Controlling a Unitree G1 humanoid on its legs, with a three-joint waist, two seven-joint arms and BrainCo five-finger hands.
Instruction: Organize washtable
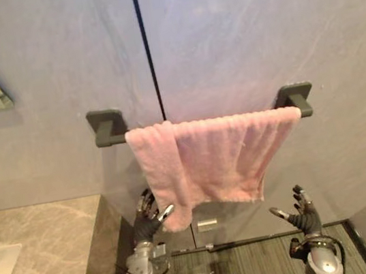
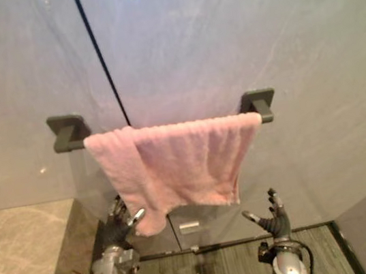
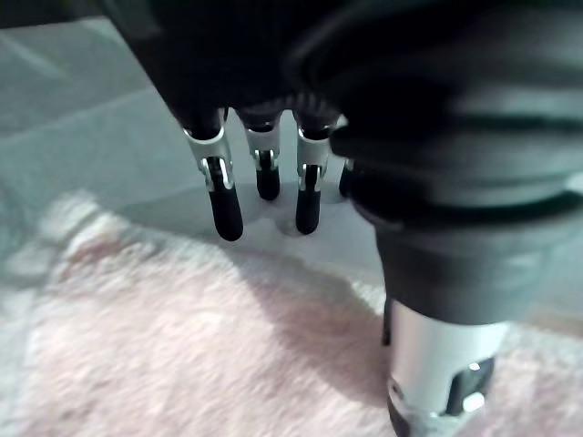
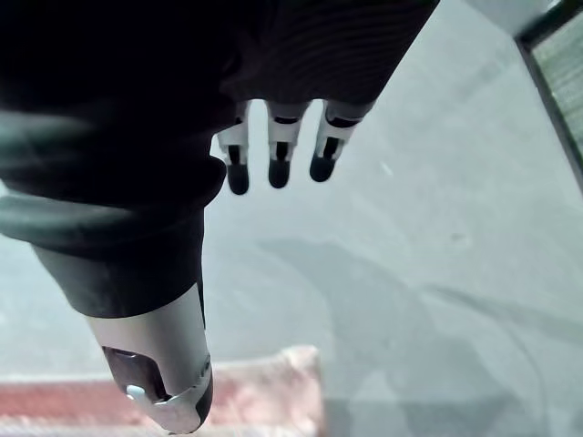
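Across the middle of the left eye view, a pink towel (image 1: 208, 164) hangs over a dark grey towel bar (image 1: 107, 127) fixed to the grey wall, so the hanging itself looks done. It does not hang evenly, though. Its left part is bunched and drops lower than the rest, the bottom edge slants, and a stretch of bar at the left is bare, so I judge that smoothing and levelling the cloth is what remains here. A marble counter (image 1: 42, 254) fills the lower left of the frame, and what shows of it says nothing about the rest of the tidying. The left hand (image 1: 148, 219) is raised at the towel's low left corner with its fingers (image 3: 225, 205) nearly straight and only loosely spread. Its thumb (image 3: 442, 364) lies over the pink pile and closes on nothing. One fingertip seems to meet the towel's edge, but I cannot tell whether it truly touches. The right hand (image 1: 303, 214) stands at the lower right, below the towel's right corner and apart from it, with fingers splayed wide and nothing in it.
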